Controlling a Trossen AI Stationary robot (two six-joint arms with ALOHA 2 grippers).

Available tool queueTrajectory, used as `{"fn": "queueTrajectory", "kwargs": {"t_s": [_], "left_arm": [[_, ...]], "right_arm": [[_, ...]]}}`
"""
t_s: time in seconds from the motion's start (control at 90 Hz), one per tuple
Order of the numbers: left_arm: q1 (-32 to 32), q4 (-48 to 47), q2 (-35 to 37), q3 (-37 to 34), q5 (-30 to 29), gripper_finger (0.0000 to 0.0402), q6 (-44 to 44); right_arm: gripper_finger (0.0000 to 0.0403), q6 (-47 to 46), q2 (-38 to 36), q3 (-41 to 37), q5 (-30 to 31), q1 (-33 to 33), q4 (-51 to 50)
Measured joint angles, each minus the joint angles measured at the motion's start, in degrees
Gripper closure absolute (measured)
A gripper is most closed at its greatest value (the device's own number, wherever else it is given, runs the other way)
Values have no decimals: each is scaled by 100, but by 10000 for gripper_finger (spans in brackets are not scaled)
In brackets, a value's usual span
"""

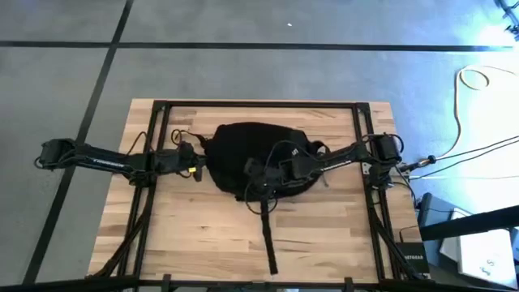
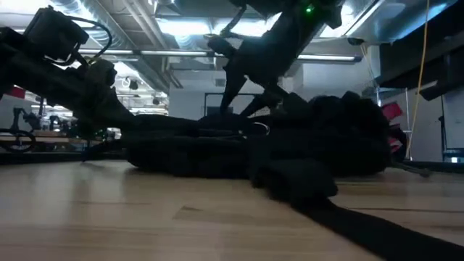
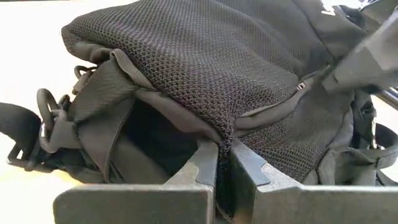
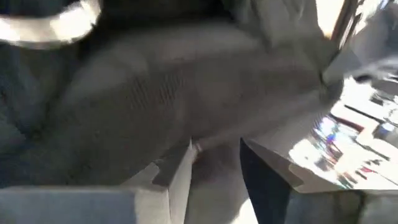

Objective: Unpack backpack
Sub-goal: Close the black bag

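Both grippers at backpack [image 1: 251, 154]: left gripper [image 3: 222, 163] pinching mesh edge.

Black mesh-textured backpack [image 1: 258, 158] on a pale wooden table [image 1: 203, 235].

Backlit low view; blurred right wrist view.

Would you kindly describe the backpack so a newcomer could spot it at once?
On the wooden table, look midway between the two dark arms. The backpack is the large black soft fabric mound there, the only bag on the table, with one long black strap trailing toward the table's near edge.
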State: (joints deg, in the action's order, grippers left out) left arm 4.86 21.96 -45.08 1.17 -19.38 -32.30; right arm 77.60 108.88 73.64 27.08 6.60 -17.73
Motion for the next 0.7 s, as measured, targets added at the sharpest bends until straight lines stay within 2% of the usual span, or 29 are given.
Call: {"fn": "queueTrajectory", "kwargs": {"t_s": [0.1,0.167,0.244,0.333,0.4,0.556,0.7], "left_arm": [[0,-20,0,0,-7,402,5],[0,-29,0,0,-4,402,7],[0,-37,0,0,-4,402,9],[0,-37,0,0,-2,402,14],[0,-37,0,0,-2,402,32],[0,-11,0,-2,15,402,84],[0,233,-5,-11,276,402,45]], "right_arm": [[283,220,0,221,338,-53,-163],[283,-236,2,521,319,-115,-447],[283,-935,0,1012,-105,-170,-1041],[283,-1240,0,1553,-765,-289,-1782],[283,-994,23,1816,-1081,-384,-2363],[283,-525,496,2202,-1120,-536,-3386],[283,-494,985,2495,-1199,-557,-3614]]}}
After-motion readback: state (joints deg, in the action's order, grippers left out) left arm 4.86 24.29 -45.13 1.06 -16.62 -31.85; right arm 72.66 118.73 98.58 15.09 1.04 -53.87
